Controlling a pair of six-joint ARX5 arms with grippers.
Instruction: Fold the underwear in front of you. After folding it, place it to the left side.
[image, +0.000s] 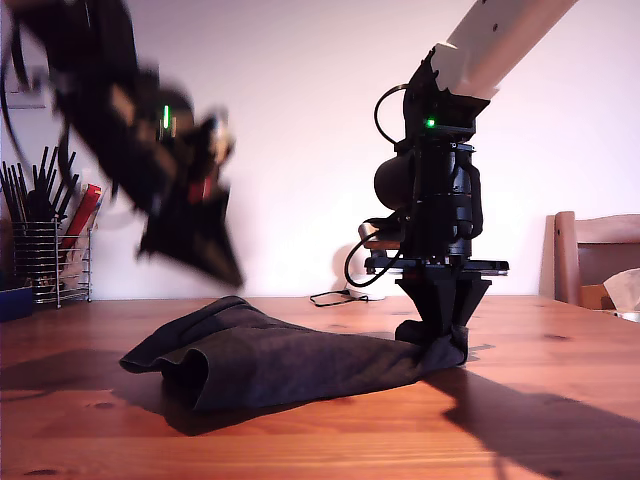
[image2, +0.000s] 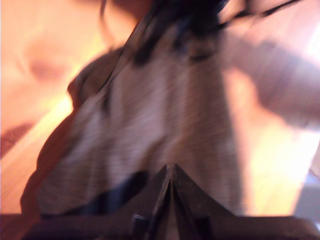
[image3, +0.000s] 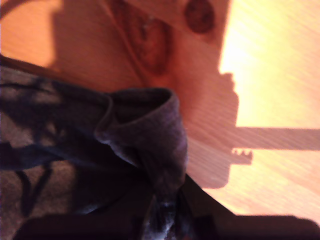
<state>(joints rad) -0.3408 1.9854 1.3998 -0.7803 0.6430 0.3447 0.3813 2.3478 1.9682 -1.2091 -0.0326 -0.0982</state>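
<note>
Underwear (image: 300, 355) lies bunched on the surface (image: 560, 400), not neatly folded, not yet placed aside. My second gripper (image3: 167, 212) pinches one edge; my first gripper (image2: 170, 192), raised, fingers together, empty.

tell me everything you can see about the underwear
The underwear is dark grey, soft knit-looking fabric, lying limp and rumpled on the wooden table, apparently doubled over with a rolled fold at the exterior view's left. At the exterior view's right end, my second gripper stands upright and pinches a bunched hem against the table. My first gripper, blurred, is raised above it, jaws together, not touching. No label shows.
</note>
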